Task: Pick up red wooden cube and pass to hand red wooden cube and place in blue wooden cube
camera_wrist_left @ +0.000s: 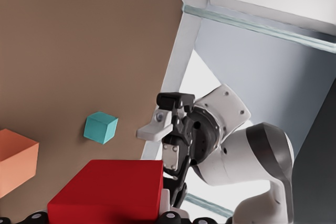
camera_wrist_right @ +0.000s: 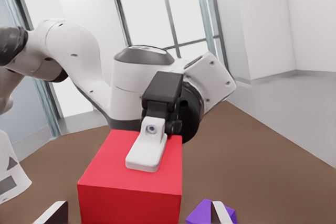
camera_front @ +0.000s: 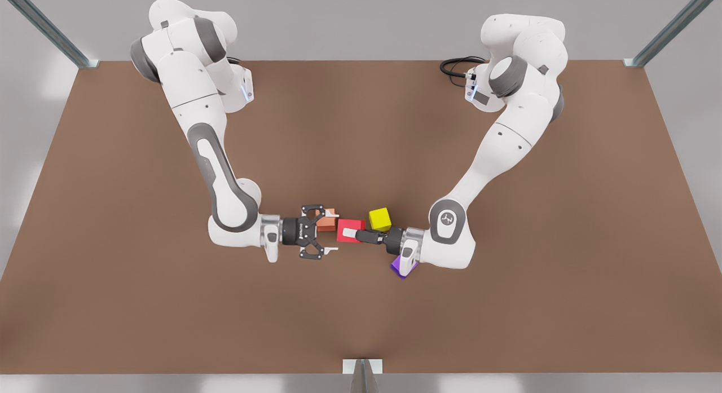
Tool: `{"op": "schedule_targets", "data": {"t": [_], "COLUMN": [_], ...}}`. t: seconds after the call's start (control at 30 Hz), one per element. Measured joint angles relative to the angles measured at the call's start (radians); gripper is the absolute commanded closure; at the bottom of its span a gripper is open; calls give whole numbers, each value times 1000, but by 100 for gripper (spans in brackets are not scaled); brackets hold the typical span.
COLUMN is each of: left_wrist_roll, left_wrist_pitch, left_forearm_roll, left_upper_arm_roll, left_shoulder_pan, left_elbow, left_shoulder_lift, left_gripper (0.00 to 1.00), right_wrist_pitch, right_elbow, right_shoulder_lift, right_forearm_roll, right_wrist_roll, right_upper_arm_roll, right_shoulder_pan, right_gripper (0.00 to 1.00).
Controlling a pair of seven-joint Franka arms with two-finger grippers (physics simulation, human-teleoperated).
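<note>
The red wooden cube [camera_front: 350, 228] is held above the table's middle, with my left gripper [camera_front: 352, 233] shut on it; this is the arm on the front view's right. One white fingertip [camera_wrist_right: 147, 150] lies flat on the cube's top face [camera_wrist_right: 131, 182]. My right gripper [camera_front: 334, 233], on the front view's left arm, faces it with its fingers spread wide, the tips level with the cube's near face. From the left wrist view, the red cube [camera_wrist_left: 110, 190] sits close, the right gripper [camera_wrist_left: 160, 145] beyond it. The teal blue wooden cube [camera_wrist_left: 101, 127] rests alone on the table.
A salmon-orange cube [camera_front: 326, 221] lies under the right gripper. Behind the left gripper sits a yellow cube [camera_front: 380, 219], and a purple cube [camera_front: 401, 266] lies under the left wrist. The brown table [camera_front: 507, 297] stretches wide on all sides.
</note>
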Motion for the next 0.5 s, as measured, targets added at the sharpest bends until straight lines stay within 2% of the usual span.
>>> {"op": "schedule_targets", "data": {"t": [0.5], "left_wrist_roll": [23], "left_wrist_pitch": [47], "left_forearm_roll": [-1], "left_upper_arm_roll": [-8], "left_shoulder_pan": [-24], "left_elbow": [0], "left_shoulder_lift": [0], "left_gripper": [40], "right_wrist_pitch": [36], "right_elbow": [11], "right_shoulder_lift": [44], "right_forearm_roll": [51], "right_wrist_roll": [-99], "right_upper_arm_roll": [42], "right_shoulder_pan": [16], "right_gripper": [1]}}
